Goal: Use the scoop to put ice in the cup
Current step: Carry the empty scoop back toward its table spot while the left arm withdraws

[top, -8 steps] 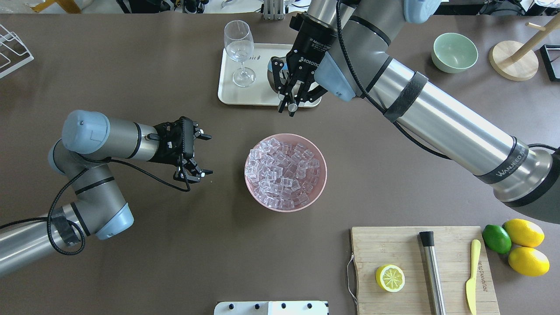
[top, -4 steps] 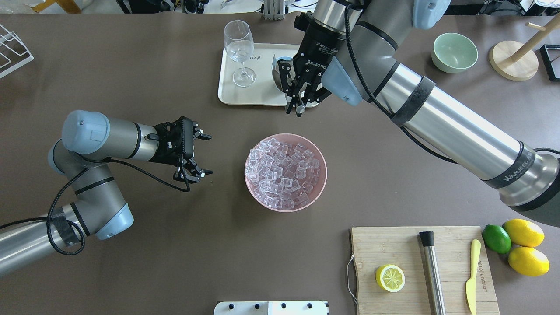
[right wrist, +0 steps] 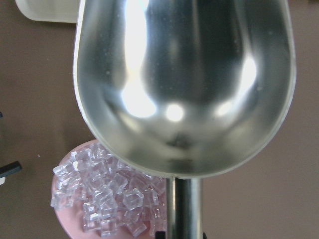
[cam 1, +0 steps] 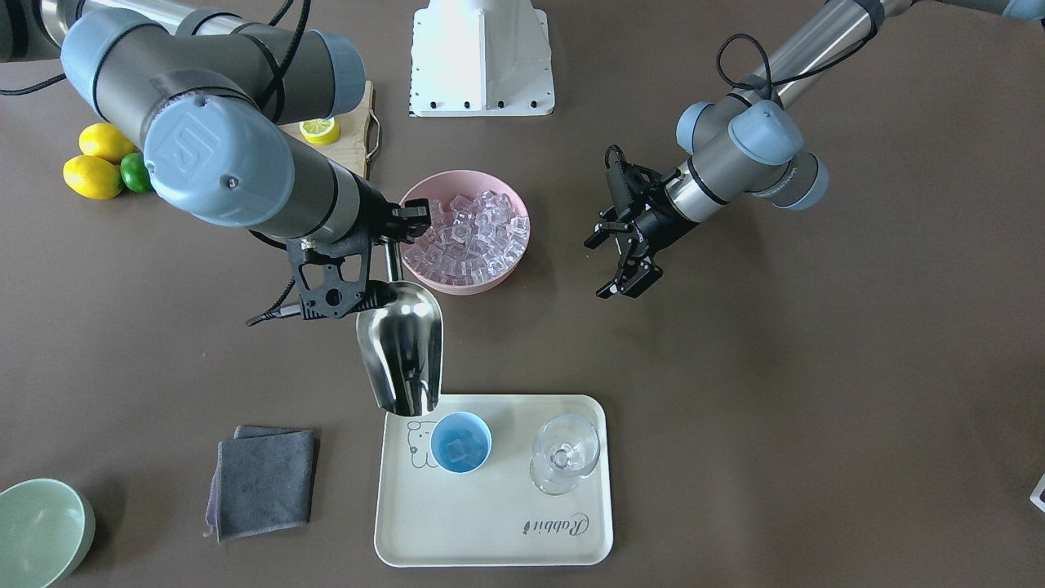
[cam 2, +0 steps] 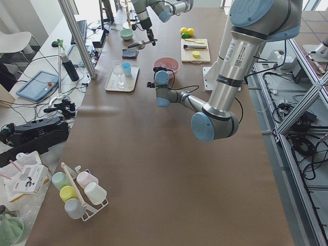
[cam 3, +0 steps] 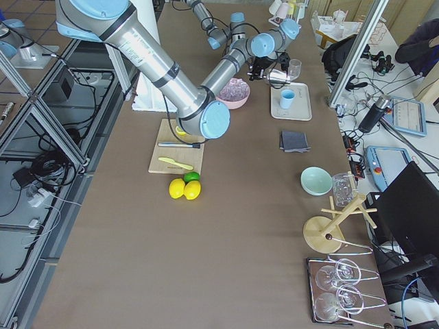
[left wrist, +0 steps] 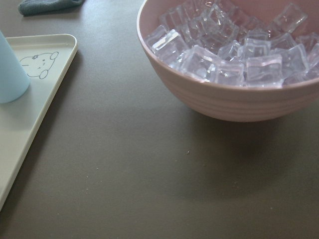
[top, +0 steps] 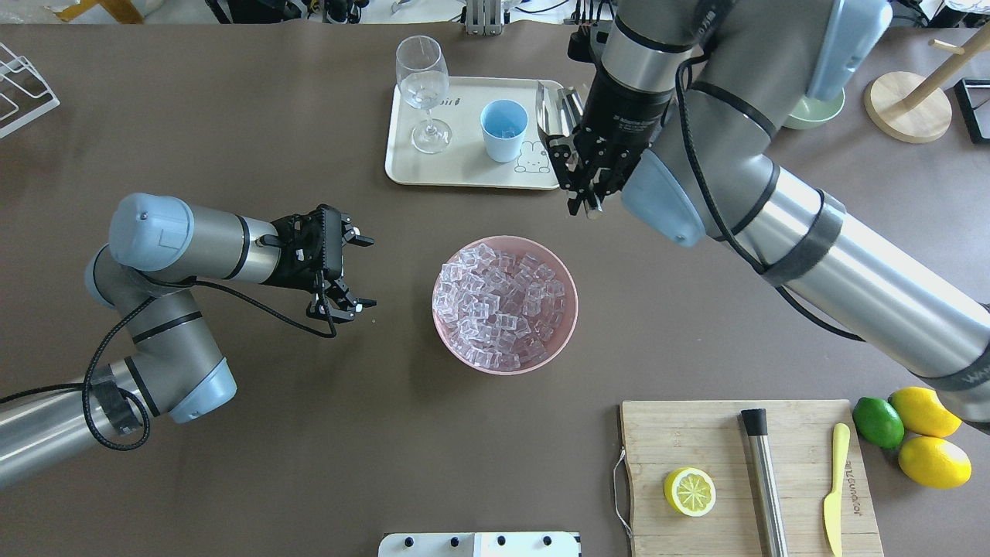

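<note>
Right arm has swung to the right since 0.5 s ago, so its hand no longer covers the cup; left arm has not shifted.

Brown desk [top: 309, 433] carries everything. Right arm reaches in from the near right to the far middle. Left arm sits bent at near left, well apart from the task's things.

Wooden board [top: 696, 433] is at near right, with a steel cylinder, a yellow knife and a lemon half on it, and 2 lemons and 1 lime just right of it.

Cream tray [top: 464, 166] lies at far centre. Pink bowl [cam 1: 469, 286] stands mid-desk, near side of the tray, heaped with ice [top: 503, 305].

Right hand [top: 584, 197] is clamped on the thin handle of the scoop [cam 1: 402, 351], fingers together around it. Scoop hangs above the desk with its mouth aimed at the far side, lip over the tray's right edge, just right of the cup. Wrist view shows its trough as bare shiny metal.

Left hand [top: 370, 272] hovers left of the pink bowl, fingers apart, nothing between them.

Stemmed glass [top: 423, 89] stands upright on the tray's left part.

Cup [top: 503, 130] stands upright on the tray, right of the glass, apart from it. Front view shows a little ice lying in its bottom.
</note>
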`<action>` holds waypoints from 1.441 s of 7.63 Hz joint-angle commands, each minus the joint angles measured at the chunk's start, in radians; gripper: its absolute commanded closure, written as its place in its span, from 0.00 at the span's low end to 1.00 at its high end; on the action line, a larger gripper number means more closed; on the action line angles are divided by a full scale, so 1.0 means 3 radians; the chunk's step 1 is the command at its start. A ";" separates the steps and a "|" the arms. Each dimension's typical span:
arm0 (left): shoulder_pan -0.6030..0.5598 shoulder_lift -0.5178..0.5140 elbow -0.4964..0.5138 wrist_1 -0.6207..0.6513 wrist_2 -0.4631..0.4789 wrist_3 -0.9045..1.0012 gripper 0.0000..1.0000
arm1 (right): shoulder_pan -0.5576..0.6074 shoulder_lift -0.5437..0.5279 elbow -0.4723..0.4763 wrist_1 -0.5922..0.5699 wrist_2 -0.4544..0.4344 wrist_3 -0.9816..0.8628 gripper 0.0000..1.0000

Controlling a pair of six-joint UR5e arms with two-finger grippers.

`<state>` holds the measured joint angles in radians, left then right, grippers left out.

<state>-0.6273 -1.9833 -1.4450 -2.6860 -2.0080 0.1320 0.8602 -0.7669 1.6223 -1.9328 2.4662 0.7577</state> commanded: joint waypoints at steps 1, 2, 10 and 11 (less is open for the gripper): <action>0.0000 -0.0006 0.0000 0.0000 0.0000 0.0000 0.02 | -0.0167 -0.0719 0.0849 0.0015 -0.0453 0.0322 1.00; -0.0005 -0.0011 -0.0020 0.0015 0.0005 0.0000 0.02 | -0.0228 -0.0959 0.1048 0.0020 -0.0555 0.0322 1.00; -0.0245 0.0162 -0.0423 0.0428 0.0015 0.0000 0.02 | -0.0463 -0.2009 0.0888 0.1093 -0.0673 0.0398 1.00; -0.0306 0.0325 -0.0632 0.0586 0.0015 0.0000 0.02 | -0.0520 -0.2040 0.0871 0.1185 -0.0729 0.0500 1.00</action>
<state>-0.6916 -1.9502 -1.5399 -2.5909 -2.0037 0.1319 0.7329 -1.3614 1.9156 -1.6329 2.2663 0.8693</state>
